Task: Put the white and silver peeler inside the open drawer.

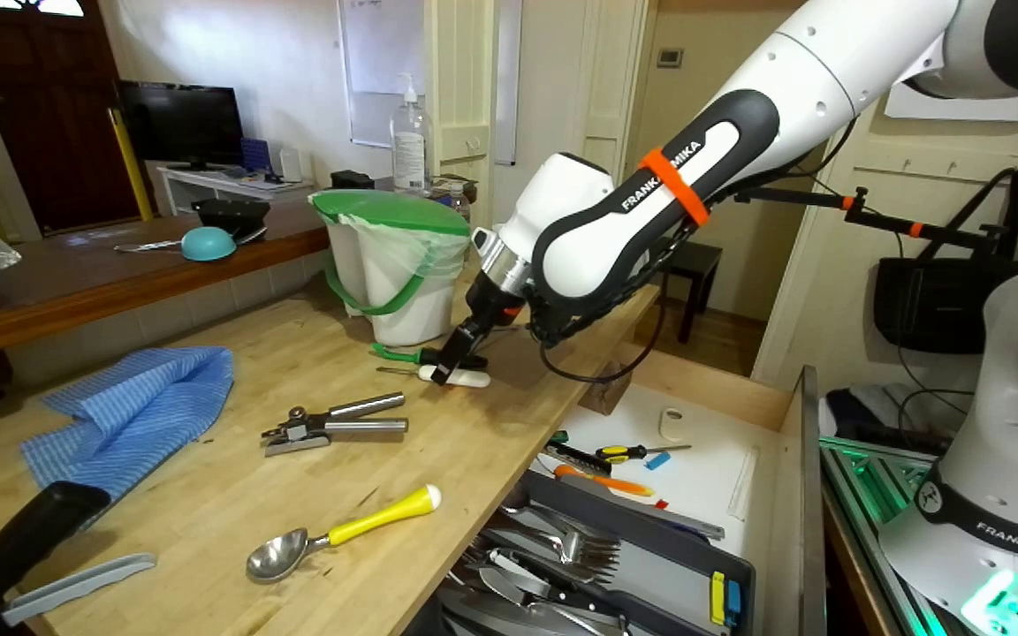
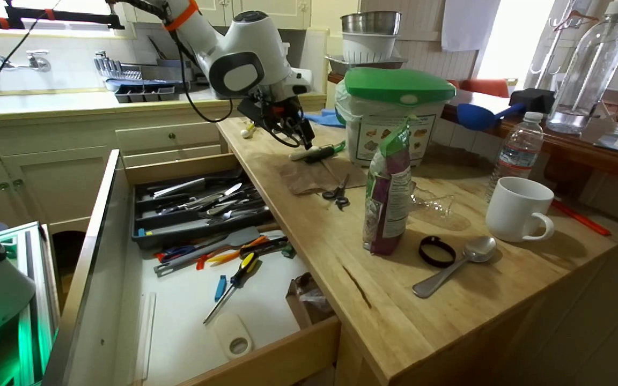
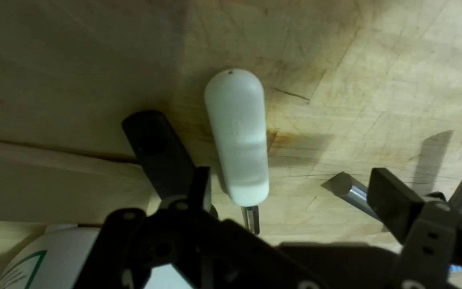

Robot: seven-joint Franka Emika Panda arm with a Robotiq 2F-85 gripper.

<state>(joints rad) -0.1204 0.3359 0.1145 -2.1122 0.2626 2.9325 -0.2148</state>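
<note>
We've got a chunky white arm [image 1: 805, 84] with black trim [image 1: 748, 119] and Franka lettering [image 1: 640, 198], orange straps [image 1: 674, 188], a loopy black cable [image 1: 593, 381], a green-lit base [image 1: 991, 450], plus a blocky black tool [image 3: 293, 188] with screws [image 3: 181, 206].

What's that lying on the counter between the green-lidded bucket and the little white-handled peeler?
A black-and-green tool lies between the bucket and the peeler, as both exterior views show.

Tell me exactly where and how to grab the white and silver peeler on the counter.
Likely best: bring the open tool straight down over the white and silver peeler and close across its handle's narrow width. It lies flat with its top uncovered; favour the end away from the metal, where the gap to the neighbouring black handle is wider.
</note>
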